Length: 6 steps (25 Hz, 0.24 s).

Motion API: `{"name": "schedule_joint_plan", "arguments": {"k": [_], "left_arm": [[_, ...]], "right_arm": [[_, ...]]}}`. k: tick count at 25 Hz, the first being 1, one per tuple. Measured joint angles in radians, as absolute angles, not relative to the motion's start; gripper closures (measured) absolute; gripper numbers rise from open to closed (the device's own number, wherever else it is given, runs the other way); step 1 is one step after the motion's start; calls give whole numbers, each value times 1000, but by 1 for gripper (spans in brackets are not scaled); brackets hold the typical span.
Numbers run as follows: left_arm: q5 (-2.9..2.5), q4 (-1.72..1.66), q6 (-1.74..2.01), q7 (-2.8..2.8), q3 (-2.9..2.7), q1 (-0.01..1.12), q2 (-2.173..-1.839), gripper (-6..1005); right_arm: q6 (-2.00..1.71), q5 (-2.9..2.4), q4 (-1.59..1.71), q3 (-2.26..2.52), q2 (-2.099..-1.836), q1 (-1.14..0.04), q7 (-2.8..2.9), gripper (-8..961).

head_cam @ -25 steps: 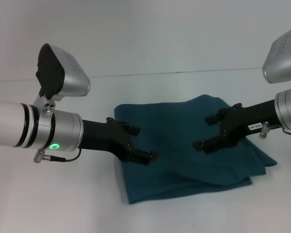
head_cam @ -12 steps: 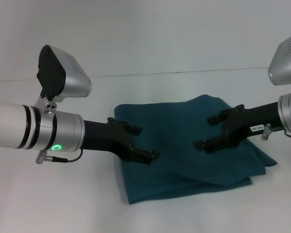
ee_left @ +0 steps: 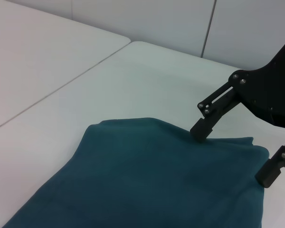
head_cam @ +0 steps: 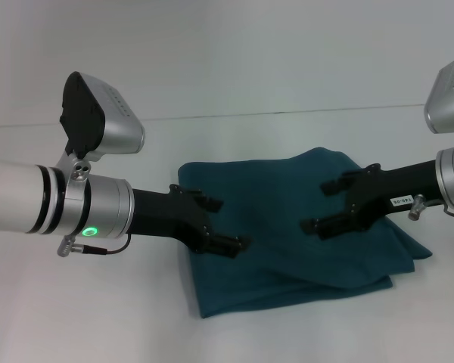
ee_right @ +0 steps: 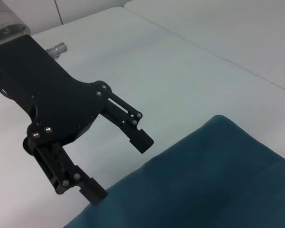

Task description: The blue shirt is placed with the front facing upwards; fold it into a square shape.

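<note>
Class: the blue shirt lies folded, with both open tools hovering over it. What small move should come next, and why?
Probably withdraw both arms: the blue shirt already lies as a roughly square folded stack, and the left tool and right tool are open, holding nothing.

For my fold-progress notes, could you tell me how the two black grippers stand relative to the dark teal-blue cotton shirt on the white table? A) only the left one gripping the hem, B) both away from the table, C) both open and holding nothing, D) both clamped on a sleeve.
C: the left gripper and the right gripper show spread fingers with no cloth between them, above the folded dark teal-blue cotton shirt.
</note>
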<state>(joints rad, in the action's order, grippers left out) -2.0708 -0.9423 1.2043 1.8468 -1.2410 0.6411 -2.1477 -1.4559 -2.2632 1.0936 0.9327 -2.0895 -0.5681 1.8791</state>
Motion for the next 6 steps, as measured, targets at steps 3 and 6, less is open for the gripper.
{"name": "schedule_joint_plan", "arguments": {"k": [3, 6], "left_arm": [[-2071, -943, 1204, 1847, -1241, 641, -2148, 123], [-2071, -944, 1204, 1847, -1241, 641, -2147, 123]], "right_arm": [[-1456, -2263, 1094, 933, -2089, -567, 1879, -3], [-1456, -2262, 1093, 933, -2089, -567, 1879, -3]]}}
